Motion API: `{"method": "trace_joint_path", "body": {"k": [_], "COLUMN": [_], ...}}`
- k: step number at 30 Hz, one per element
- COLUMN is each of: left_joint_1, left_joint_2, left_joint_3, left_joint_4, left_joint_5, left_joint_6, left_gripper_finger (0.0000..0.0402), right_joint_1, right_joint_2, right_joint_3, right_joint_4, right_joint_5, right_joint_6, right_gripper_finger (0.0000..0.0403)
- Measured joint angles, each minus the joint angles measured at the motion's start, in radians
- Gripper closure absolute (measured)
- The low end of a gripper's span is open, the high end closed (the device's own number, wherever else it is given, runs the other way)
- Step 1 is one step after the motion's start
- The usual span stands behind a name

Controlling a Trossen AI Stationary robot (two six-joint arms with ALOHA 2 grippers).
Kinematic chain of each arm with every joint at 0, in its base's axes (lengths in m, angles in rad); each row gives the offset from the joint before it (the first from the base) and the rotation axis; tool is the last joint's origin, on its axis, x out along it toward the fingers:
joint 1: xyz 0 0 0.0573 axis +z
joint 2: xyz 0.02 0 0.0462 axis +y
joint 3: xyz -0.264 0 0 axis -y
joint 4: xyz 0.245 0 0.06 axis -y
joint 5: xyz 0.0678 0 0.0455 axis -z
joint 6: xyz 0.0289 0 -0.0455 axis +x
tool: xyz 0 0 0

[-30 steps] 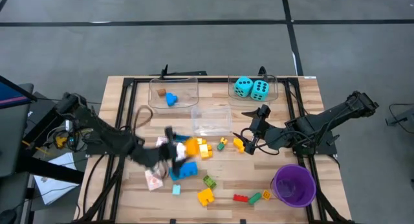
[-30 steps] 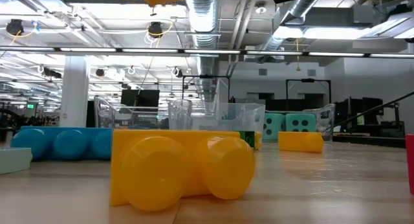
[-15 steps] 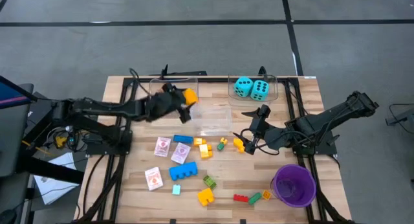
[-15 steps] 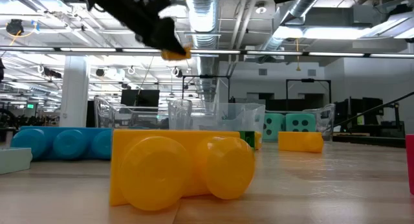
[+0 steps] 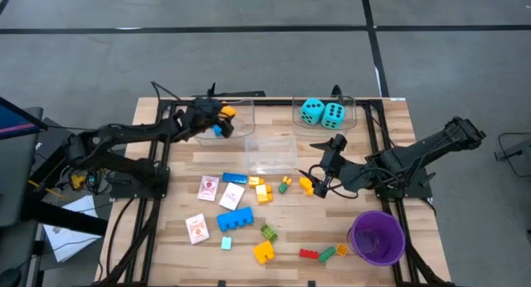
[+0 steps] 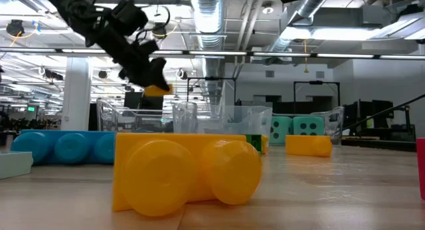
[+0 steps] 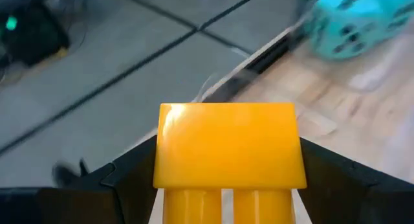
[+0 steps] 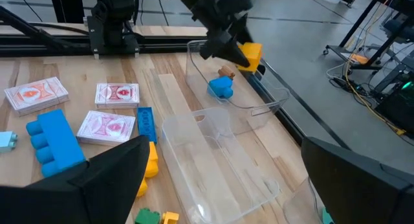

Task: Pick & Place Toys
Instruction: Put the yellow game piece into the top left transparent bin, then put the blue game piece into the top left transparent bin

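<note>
Orange brick (image 5: 226, 113) held aloft, other toys (image 5: 241, 219) scattered on table

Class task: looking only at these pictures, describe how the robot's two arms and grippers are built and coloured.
Both arms are dark, nearly black, jointed tubes. The left gripper and right gripper each end in two dark fingers. Thin black cables loop along the left arm, and yellow wiring shows near its base.

A: Is there any text or number that can be read?

B: No words. The card packs (image 8: 36, 94) carry only a red design, maybe with print, but it is too small to read.

A: And the dice (image 5: 323, 113)?

B: They have only black dots, no written numbers.
</note>
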Motion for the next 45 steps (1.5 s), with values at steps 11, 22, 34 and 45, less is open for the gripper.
{"method": "trace_joint_path", "body": {"k": [11,22,34,45], "left_joint_1": [0.059,0.059,0.059,0.055], "left_joint_2": [0.000,0.000,0.000,0.000], "left_joint_3": [-0.102,-0.102,-0.102,-0.102], "left_joint_4": [0.041,0.025,0.024,0.025], "left_joint_5": [-0.146,-0.192,-0.193,-0.193], "left_joint_6": [-0.179,-0.256,-0.256,-0.256], "left_gripper_finger": [0.0107,0.0107,0.0059,0.0018], "right_joint_1": [0.000,0.000,0.000,0.000], "right_joint_2": [0.000,0.000,0.000,0.000], "right_joint_3": [0.000,0.000,0.000,0.000], "right_joint_4": [0.000,0.000,-0.001,-0.001], "right_joint_5": [0.000,0.000,0.000,0.000], "right_joint_6": [0.000,0.000,0.000,0.000], "right_gripper_finger": [0.0007,0.0007,0.0007,0.0007]}}
